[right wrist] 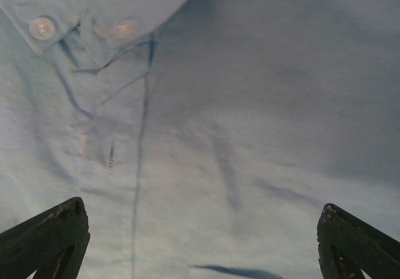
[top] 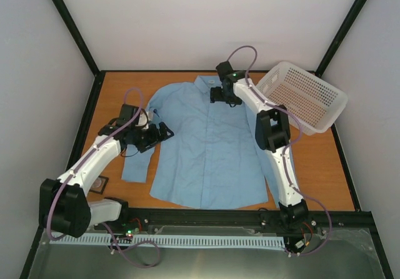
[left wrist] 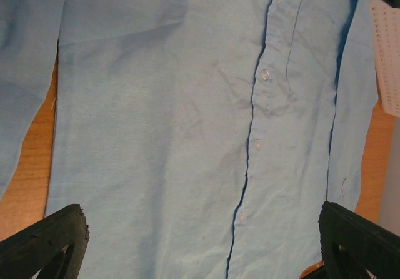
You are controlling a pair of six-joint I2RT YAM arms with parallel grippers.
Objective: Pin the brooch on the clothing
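Note:
The clothing [top: 206, 141], a light blue button-up shirt, lies spread flat on the wooden table with its collar at the far side. My left gripper [top: 164, 132] hovers open over the shirt's left edge beside the sleeve; in the left wrist view [left wrist: 201, 209] its wide-apart fingers frame the button placket [left wrist: 250, 147]. My right gripper [top: 225, 96] hangs open just below the collar; its wrist view [right wrist: 201, 205] shows collar buttons [right wrist: 42, 27] and bare cloth between the jaws. A small tan round thing, apparently the brooch [top: 99, 182], rests in a black square tray at the near left.
A white perforated basket [top: 306, 94] sits tilted at the far right, next to the right arm's elbow. The small black tray [top: 93, 189] lies beside the left arm's base. Black frame rails edge the orange table [top: 319, 166].

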